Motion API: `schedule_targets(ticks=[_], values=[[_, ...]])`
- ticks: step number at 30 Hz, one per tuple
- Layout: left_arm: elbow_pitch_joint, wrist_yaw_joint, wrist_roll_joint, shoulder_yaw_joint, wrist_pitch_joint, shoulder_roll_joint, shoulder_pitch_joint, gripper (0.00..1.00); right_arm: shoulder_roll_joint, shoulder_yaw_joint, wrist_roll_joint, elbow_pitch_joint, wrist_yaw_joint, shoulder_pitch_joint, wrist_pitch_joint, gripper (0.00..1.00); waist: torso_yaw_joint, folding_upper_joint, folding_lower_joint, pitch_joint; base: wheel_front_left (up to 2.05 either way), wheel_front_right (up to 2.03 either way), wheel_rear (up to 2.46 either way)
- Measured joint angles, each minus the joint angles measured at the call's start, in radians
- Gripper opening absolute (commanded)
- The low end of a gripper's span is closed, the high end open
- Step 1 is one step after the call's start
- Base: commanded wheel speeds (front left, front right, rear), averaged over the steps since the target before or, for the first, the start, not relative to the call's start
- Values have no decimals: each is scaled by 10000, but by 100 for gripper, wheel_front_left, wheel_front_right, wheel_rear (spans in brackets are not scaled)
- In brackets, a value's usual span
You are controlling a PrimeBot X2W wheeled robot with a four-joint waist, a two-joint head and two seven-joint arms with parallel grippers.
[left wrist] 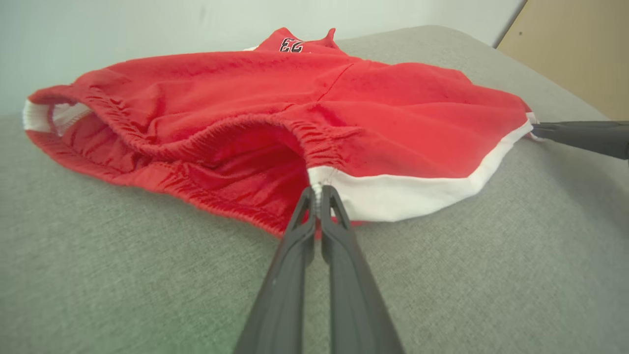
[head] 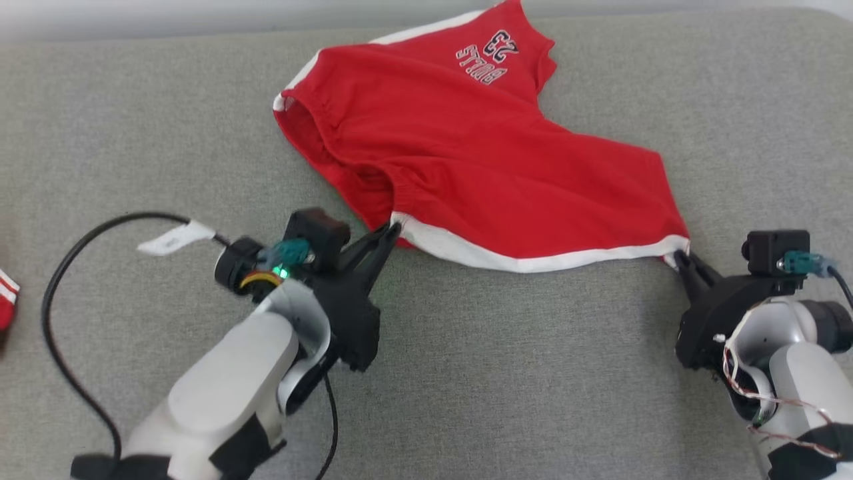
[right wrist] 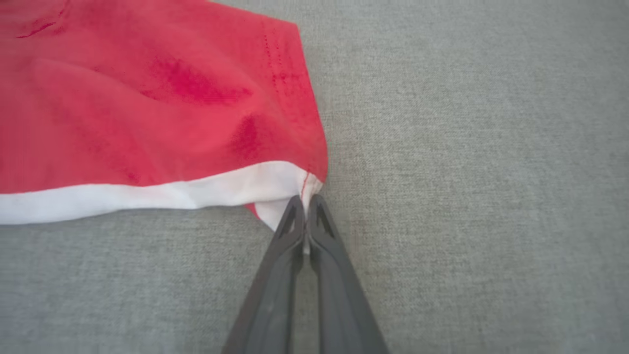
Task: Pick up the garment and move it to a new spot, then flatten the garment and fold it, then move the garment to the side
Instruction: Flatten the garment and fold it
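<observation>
Though clear of garment, cable nearby

Garment on cushion, cable left

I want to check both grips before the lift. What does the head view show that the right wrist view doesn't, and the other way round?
Head view adds: the whole red garment with its printed number, the left gripper shut on the waistband end of the white stripe, and a red-and-white item at the left edge.
Right wrist view adds: a close look at the right gripper pinching the stripe's other corner, with red stitching just above its tips.
Shared: garment, white stripe, grey cloth surface, right gripper shut.
</observation>
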Motion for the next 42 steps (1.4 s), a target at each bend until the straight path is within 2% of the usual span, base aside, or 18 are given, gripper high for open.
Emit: schedule_targets(ticks=[4,12,21,27,32,36,42], values=[[-291,117,-412,360,-648,150,877,0,-123,242,297,-686,0,504,6,0,-18,0,0,-316,0,0,0],[-1816,366,-1626,1317,-1768,715,3255,0,-922,205,502,-2324,0,1703,591,0,3,0,-1,-1121,0,0,0],[-3327,963,-2073,1517,-1948,1325,5497,0,-1620,485,1216,-4071,0,3441,2594,0,296,-1,-2,-1815,0,0,0],[-4286,1580,-2107,1358,-1916,1835,6773,0,-1693,-117,1659,-5737,0,5043,4228,0,541,-1,-2,-2094,0,0,0],[-5022,2000,-2130,1329,-1854,2251,7655,0,-1290,-752,1624,-7239,0,6132,5039,0,694,-1,-3,-2191,0,0,0],[-5382,2008,-2286,1509,-1923,2278,7821,0,-1375,-681,1315,-7718,0,5681,4660,0,679,-1,-3,-2198,0,0,0],[-5379,1962,-2343,1726,-1691,2132,6759,0,-2196,660,1185,-6445,0,3328,4102,0,728,-1,0,-1959,0,0,0]])
